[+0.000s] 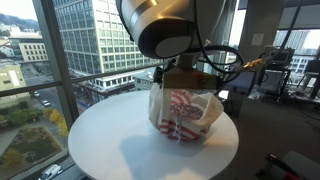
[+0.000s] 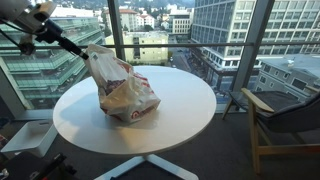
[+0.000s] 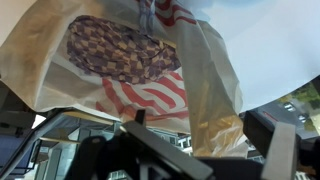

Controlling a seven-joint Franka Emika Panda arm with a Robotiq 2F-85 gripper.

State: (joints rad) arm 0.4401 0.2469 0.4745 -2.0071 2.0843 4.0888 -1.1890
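On the round white table (image 2: 185, 125), the crumpled plastic bag (image 2: 125, 92) is sitting just below and ahead of the gripper (image 2: 86, 50), whose jaws are standing wide apart by its bunched top.

The gripper (image 2: 80, 47) is large in an exterior view, jaws hard to read, arm (image 2: 22, 14) cut off behind it. Wrist view: bag (image 3: 205, 70) just ahead overflows the top edge, its checkered contents (image 3: 120, 48) blurred.
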